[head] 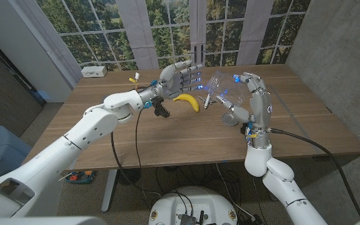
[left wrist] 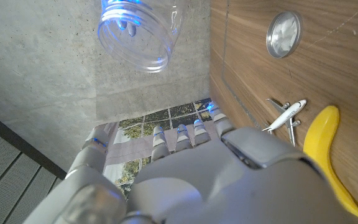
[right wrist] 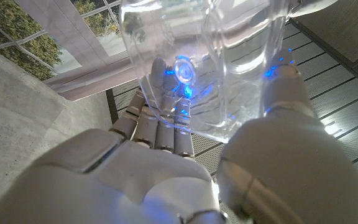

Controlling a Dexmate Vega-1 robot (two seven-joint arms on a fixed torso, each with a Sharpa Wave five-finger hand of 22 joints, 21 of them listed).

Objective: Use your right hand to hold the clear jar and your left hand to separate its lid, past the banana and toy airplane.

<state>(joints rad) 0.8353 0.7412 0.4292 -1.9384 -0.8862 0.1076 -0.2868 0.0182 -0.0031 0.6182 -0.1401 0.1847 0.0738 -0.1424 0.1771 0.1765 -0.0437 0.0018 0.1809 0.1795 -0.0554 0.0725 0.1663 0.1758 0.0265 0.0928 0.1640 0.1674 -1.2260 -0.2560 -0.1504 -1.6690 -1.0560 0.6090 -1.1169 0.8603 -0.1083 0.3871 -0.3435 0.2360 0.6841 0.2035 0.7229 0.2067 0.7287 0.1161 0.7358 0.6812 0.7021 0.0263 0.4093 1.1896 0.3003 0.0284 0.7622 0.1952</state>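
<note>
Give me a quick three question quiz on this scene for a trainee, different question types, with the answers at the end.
1. True or false: the lid is screwed onto the clear jar.
2. Which of the robot's hands holds the clear jar? A) the left B) the right C) neither
3. Fill in: on the table, the toy airplane lies next to the yellow ____.

Key
1. False: the lid lies on the table, and the jar's mouth is open.
2. B: the right hand grips it above the table.
3. banana
</note>
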